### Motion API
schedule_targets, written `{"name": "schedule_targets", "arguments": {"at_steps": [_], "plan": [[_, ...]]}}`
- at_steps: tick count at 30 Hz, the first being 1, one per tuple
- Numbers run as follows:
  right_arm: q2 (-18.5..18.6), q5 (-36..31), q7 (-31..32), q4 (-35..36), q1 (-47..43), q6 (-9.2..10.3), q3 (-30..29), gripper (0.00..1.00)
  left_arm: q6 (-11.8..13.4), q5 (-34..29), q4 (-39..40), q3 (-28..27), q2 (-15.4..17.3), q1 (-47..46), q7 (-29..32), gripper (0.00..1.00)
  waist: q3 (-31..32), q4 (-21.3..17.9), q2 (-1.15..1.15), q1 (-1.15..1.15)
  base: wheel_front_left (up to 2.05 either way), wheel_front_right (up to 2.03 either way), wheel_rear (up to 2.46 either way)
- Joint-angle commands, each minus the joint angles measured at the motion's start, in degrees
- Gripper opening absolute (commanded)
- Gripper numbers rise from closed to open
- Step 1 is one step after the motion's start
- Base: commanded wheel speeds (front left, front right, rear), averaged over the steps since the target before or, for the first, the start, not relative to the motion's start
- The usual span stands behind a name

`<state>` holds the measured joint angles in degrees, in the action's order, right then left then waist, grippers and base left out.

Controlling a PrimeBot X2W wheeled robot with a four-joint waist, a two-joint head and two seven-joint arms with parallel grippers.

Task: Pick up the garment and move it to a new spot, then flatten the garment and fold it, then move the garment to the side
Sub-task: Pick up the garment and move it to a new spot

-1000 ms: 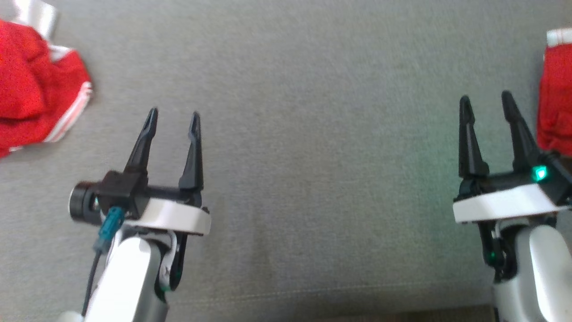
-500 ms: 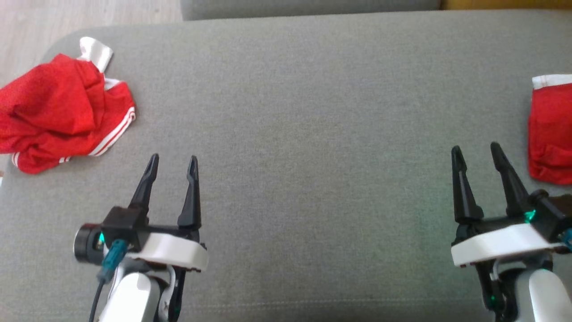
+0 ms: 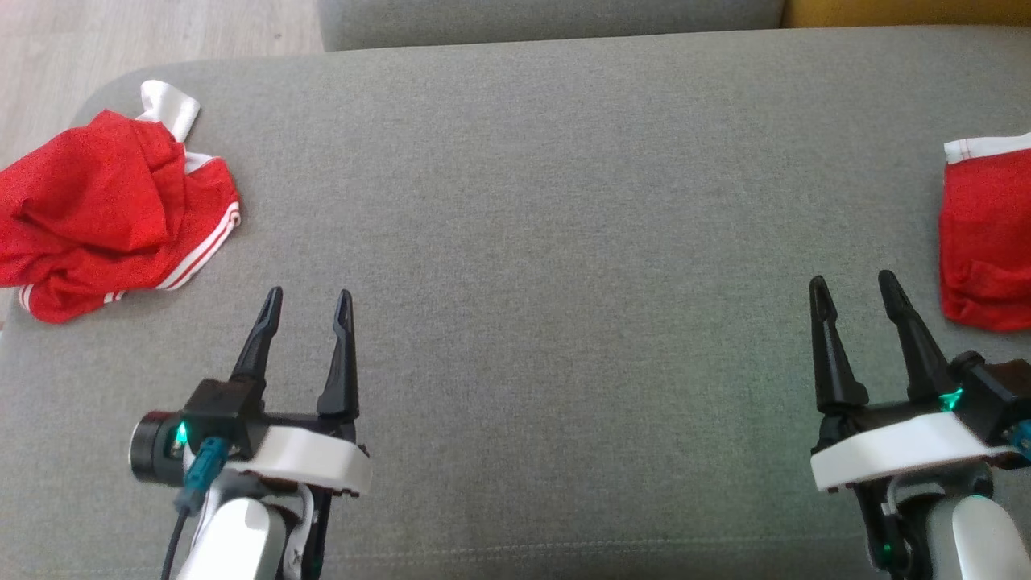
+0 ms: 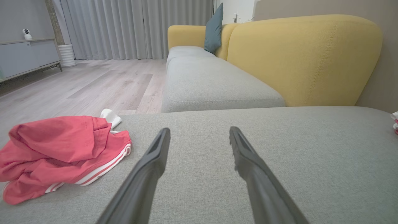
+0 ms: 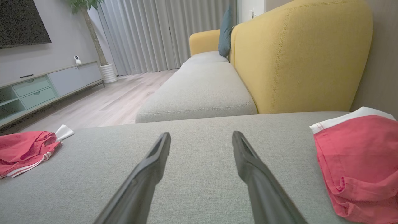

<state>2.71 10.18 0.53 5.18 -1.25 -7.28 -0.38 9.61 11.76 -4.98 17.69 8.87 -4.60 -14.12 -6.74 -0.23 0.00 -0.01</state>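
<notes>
Risk: crumpled red white-striped garment at edge of grey fabric cushion.
Left gripper and right gripper gape empty; a thin pinch could drop it.

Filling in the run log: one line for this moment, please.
left hand: open, empty | right hand: open, empty | crumpled red garment: far left, untouched | second red garment: far right

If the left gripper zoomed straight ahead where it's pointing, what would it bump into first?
Probably nothing soon. The left gripper points across bare grey cushion; the crumpled red garment lies off to its left. Farther on is another grey seat, depth unclear.
</notes>
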Motion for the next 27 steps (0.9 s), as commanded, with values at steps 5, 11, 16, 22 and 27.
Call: {"name": "schedule_targets", "arguments": {"at_steps": [5,11,16,22,27], "plan": [[0.18,0.52,0.06,2.50,0.70,-0.21,1.22,1.00,0.53,0.59,1.81,-2.00,1.17,-1.36,-0.03,1.00,-0.03,0.07,0.00,0.01,0.00,0.00,0.00],[0.18,0.20,0.43,3.26,0.39,-0.21,0.58,1.00,0.73,0.73,1.64,-1.78,1.12,-2.11,-0.09,1.00,-0.30,1.81,0.00,0.01,0.00,0.00,0.00],[0.17,-0.74,1.46,5.11,0.48,-0.21,0.30,1.00,0.79,0.93,1.30,-1.70,0.40,-3.49,-0.36,1.00,-0.81,6.28,0.00,0.01,0.00,0.00,0.00],[0.17,-1.64,2.85,7.08,0.79,-0.21,0.98,1.00,0.41,1.35,0.50,-2.33,-0.38,-4.80,-0.74,1.00,-0.56,13.19,0.00,0.01,0.00,0.00,0.00],[0.53,-2.39,3.92,7.75,1.16,-0.21,1.79,1.00,0.14,0.97,0.99,-3.46,-0.71,-4.86,-0.84,1.00,-0.31,17.41,0.00,0.01,0.00,0.00,0.00]]}}
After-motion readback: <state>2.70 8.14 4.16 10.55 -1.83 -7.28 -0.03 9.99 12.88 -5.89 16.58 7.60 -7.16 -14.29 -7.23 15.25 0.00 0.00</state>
